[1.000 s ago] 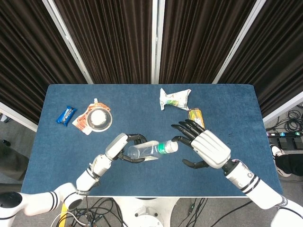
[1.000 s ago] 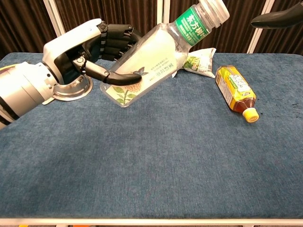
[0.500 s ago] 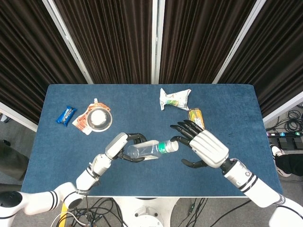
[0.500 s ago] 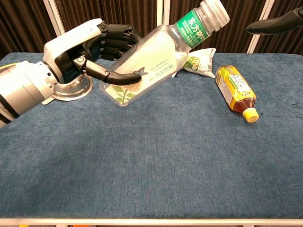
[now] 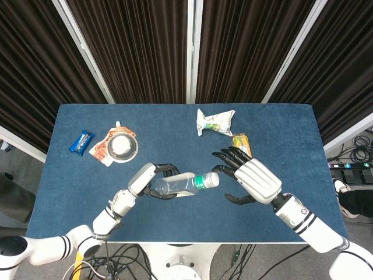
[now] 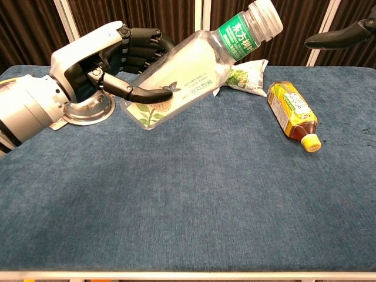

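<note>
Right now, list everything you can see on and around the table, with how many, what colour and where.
clear plastic bottle with green label and white cap: one, held tilted above the table, near centre front
amber tea bottle with yellow cap: one, lying on its side, right of centre
white and green snack packet: one, crumpled, at the back, right of centre
small blue wrapped snack bar: one, far left
round silver metal bowl: one, left side, resting on the pouch
orange and white flat pouch: one, under the bowl
blue cloth-covered table: one, under everything
dark pleated curtains: behind the table
left hand: white and black, grips the clear bottle's body
right hand: white and black, fingers spread, beside the bottle's cap, holding nothing
</note>
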Robot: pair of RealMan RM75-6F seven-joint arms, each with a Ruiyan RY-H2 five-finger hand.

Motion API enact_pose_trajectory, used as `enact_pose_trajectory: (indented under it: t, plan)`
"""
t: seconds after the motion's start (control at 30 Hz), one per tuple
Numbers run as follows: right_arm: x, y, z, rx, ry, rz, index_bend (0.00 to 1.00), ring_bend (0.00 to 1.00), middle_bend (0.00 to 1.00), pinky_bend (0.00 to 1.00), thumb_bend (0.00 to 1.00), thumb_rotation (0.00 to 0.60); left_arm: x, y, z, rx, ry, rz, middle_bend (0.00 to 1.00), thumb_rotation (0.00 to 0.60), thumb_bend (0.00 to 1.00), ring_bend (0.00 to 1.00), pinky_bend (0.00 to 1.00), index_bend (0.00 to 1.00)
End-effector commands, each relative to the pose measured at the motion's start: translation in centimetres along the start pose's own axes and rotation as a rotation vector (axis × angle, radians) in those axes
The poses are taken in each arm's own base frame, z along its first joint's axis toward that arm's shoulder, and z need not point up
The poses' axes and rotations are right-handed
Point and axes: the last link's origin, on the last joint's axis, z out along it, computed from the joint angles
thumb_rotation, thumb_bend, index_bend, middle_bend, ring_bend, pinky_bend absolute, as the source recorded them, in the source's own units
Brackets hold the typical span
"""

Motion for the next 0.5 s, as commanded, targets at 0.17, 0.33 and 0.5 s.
enact_pose_trajectory:
  t: [0.17,0.33,0.5]
  plan:
    - [0.0,0.2,0.0,-0.024,-0.015,-0.006,0.28,0.00,0.06,0.00,0.20,0.548,0.2,0.0,-0.1,-0.002,0.001,0.004,0.60,0.600,0.38,0.52,0.58,0.62]
    - [0.4,-0.2,0.0,-0.023,0.011,-0.001,0.28,0.00,0.06,0.00,0.20,0.549,0.2,0.1,-0.2,-0.006,0.004,0.004,0.60,0.600,0.38,0.52,0.58,0.62]
    - [1.0,-1.3,0.0,0.026,0.052,-0.025,0.28,0.00,0.06,0.00,0.20,0.548,0.1,0.2,-0.3,-0.008,-0.004,0.004,0.60,0.600,0.38,0.52,0.58,0.62]
